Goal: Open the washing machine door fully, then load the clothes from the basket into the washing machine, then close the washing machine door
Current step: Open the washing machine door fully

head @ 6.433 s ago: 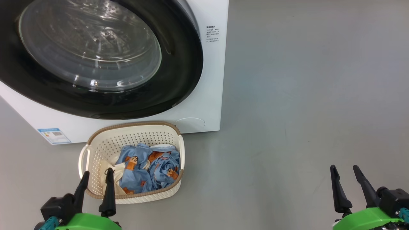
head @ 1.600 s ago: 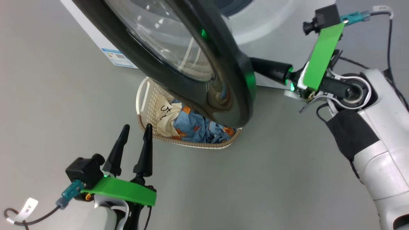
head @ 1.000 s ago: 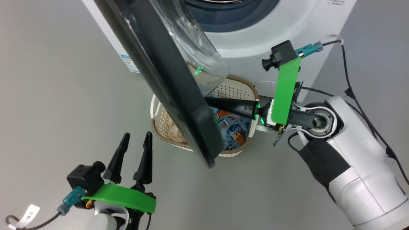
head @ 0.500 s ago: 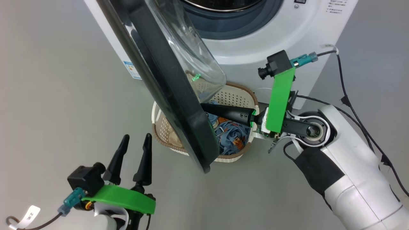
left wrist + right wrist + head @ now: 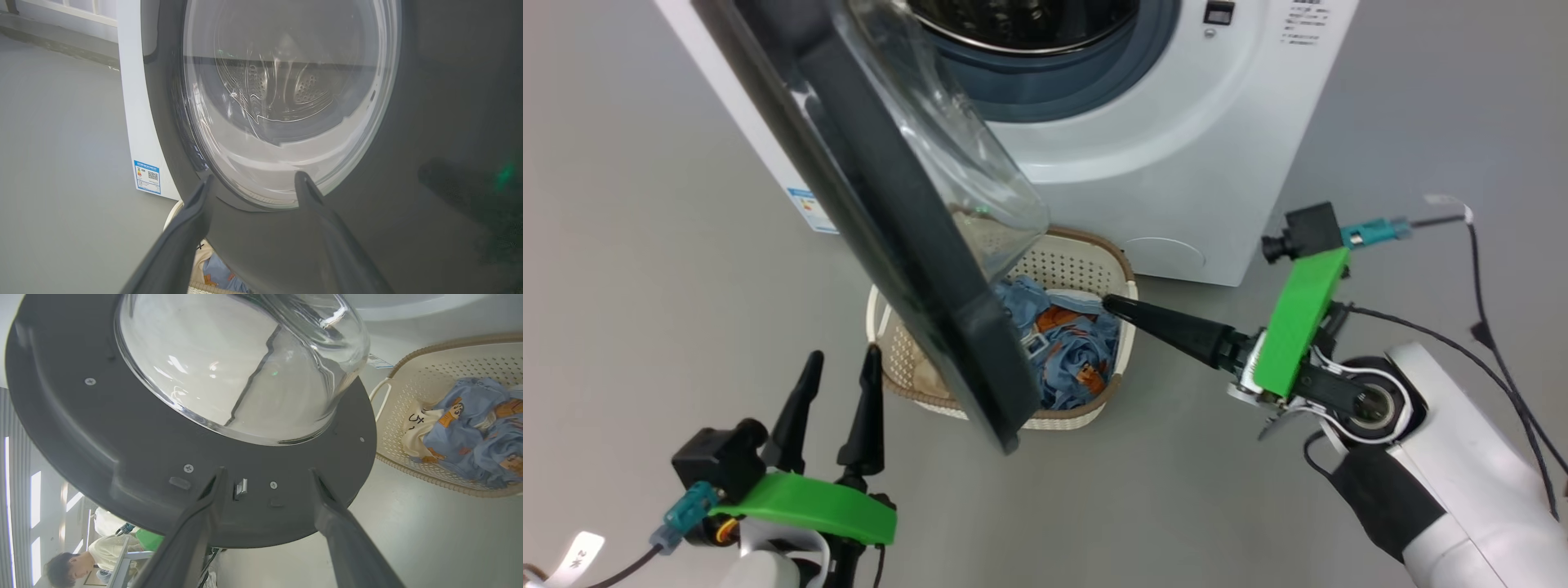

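The right gripper [image 5: 266, 470] and left gripper [image 5: 844, 353] are hovering spread wide and empty, the door [image 5: 898, 261] standing between them, ahead of each one's 2 fingers.

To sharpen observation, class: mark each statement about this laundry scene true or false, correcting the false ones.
1. The washing machine door stands open. True.
2. The clothes lie inside the drum. False: the clothes lie in the basket.
3. The right pincer clamps the door rim. False: the right pincer is open, clear of the door.
4. The left pincer is open and empty. True.
5. The basket sits on the floor before the washing machine. True.
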Motion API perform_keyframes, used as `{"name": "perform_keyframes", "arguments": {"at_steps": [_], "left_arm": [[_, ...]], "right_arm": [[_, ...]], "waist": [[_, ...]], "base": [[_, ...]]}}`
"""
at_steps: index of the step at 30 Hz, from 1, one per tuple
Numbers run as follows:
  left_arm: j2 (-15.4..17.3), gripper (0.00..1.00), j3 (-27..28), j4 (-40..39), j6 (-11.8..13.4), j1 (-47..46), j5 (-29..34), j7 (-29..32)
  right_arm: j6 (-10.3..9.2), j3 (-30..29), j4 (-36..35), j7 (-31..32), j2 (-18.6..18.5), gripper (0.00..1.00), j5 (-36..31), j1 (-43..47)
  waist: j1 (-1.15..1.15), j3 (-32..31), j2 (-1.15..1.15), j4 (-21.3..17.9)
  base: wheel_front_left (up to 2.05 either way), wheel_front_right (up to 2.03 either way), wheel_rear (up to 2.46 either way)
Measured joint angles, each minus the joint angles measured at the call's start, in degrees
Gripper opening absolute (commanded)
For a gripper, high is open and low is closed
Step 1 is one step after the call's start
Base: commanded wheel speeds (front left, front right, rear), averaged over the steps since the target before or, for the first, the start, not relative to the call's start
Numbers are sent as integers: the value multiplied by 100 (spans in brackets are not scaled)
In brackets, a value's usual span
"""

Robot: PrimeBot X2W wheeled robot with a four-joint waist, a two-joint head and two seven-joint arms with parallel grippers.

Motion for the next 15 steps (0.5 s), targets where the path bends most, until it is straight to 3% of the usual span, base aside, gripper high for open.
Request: {"name": "perform_keyframes", "arguments": {"at_steps": [15], "left_arm": [[82, 100, 539, -23, 0, 376, 140, 1]], "right_arm": [[0, -111, -82, -892, -602, 100, -27, 921]], "waist": [[0, -214, 0, -556]], "base": [[0, 0, 0]]}}
